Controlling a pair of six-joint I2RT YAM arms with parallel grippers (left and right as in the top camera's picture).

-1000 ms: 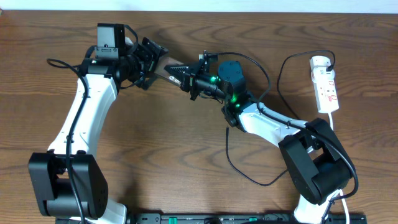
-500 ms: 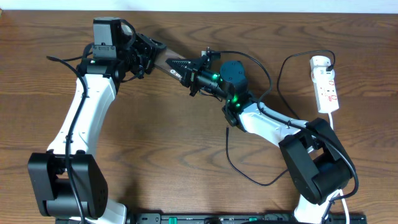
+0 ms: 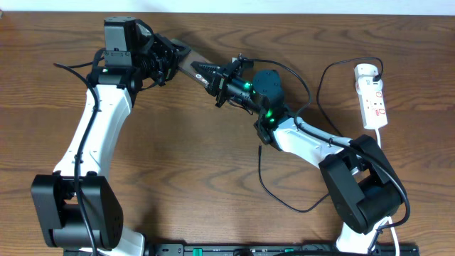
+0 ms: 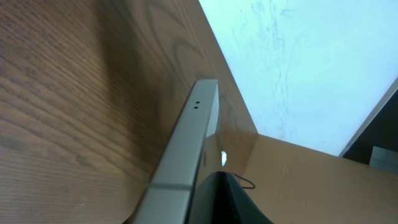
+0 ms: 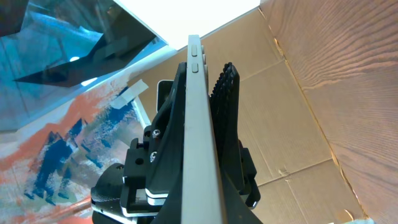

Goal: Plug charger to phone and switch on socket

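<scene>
Since a second ago, your left gripper (image 3: 165, 60) is drawing its jaws in from a wide spread. The whole held group has drifted toward the table's (image 3: 213, 171) far edge.

- Left gripper: sitting over the left end of the phone (image 3: 189, 64). In the left wrist view one dark finger (image 4: 233, 199) is lying against the face of the phone (image 4: 186, 143). The other finger is out of frame, so you cannot tell whether the clamp is complete.
- Right gripper (image 3: 212, 77): clenched on the phone's right end. In the right wrist view its ribbed fingers (image 5: 227, 106) are pressing both faces of the slab (image 5: 199, 124), which is showing edge-on.
- Phone: spanning slantwise between your two grippers, near the table's far edge, left of centre. It is casting a shadow on the wood in the left wrist view.
- Charger (image 3: 260, 167): looping loose over the table beside your right arm. Its plug tip is not making itself out.
- Socket (image 3: 372, 96): lying at the far right, well apart from the phone.
</scene>
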